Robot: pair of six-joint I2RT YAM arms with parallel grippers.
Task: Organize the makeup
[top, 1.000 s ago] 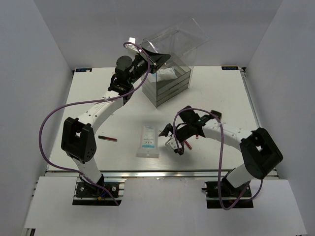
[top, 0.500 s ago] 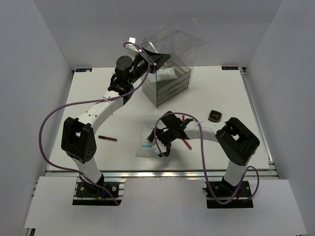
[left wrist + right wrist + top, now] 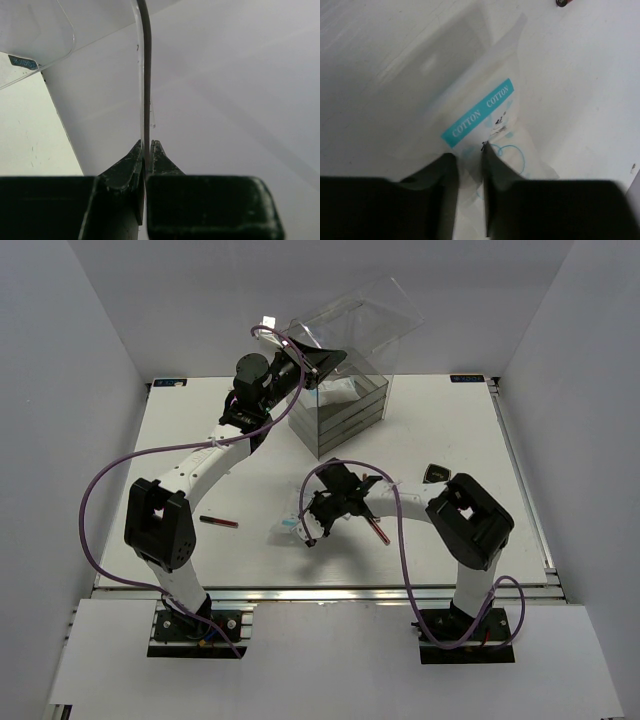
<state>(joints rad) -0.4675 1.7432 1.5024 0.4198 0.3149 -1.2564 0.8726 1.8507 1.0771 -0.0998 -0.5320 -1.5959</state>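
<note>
- Clear drawer box (image 3: 345, 410) stands at upper centre of the top view, on the white table (image 3: 450, 430). Its stacked trays are seen edge-on.
- Something white shows through the upper part of the box (image 3: 343, 390); cannot tell what it is.
- Clear lid (image 3: 365, 315) is tipped up above the box, slanting toward the back wall.
- Left claw (image 3: 146, 149) is clenched on the thin edge of that lid, which runs straight up from the fingertips in the wrist view.
- Cotton packet (image 3: 487, 112), white with a teal "COTTON" band, lies at lower centre of the top view, well apart from the box.
- Right claw (image 3: 469, 160) is over the packet's middle. Its fingers (image 3: 495, 165) stand narrow with packet material pinched between them, so it is grasping the packet.
- Red-and-black pencil (image 3: 218, 522) lies at left of the packet, apart from it.
- Second pencil (image 3: 377, 528) lies just right of the right claw.
- Black compact (image 3: 437, 474) sits at centre right, on the table.
</note>
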